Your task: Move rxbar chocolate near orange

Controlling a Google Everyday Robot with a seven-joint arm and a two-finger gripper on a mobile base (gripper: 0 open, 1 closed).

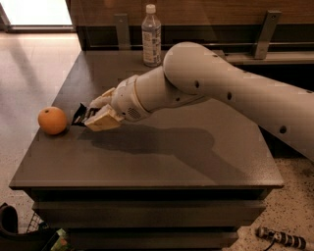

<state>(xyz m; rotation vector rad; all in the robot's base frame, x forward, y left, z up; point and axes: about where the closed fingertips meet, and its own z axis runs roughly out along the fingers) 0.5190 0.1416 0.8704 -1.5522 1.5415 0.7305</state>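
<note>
Gripper [89, 116] sits over the left part of the table [162, 166], at the end of the white arm [206, 83] that reaches in from the right edge of the view; its two tan fingers [102, 120] point left and are opening around the rxbar chocolate [78, 114]; the black wrapper sticks out leftward past the fingertips, tilted, with its lower end close to the tabletop; cannot tell whether that end touches the surface; orange [52, 120] rests on the table near the left edge, just beside the bar's free end, with a narrow gap between them, though contact cannot be ruled out; arm's shadow [167, 147] falls on the dark grey tabletop to the right of the gripper and nearer the front; clear plastic bottle [151, 35] with white cap stands upright at the far edge of the table, well apart from the bar and the orange; light speckled floor [29, 68] shows to the left of the table; wooden wall panel [206, 12] runs behind the far edge.
</note>
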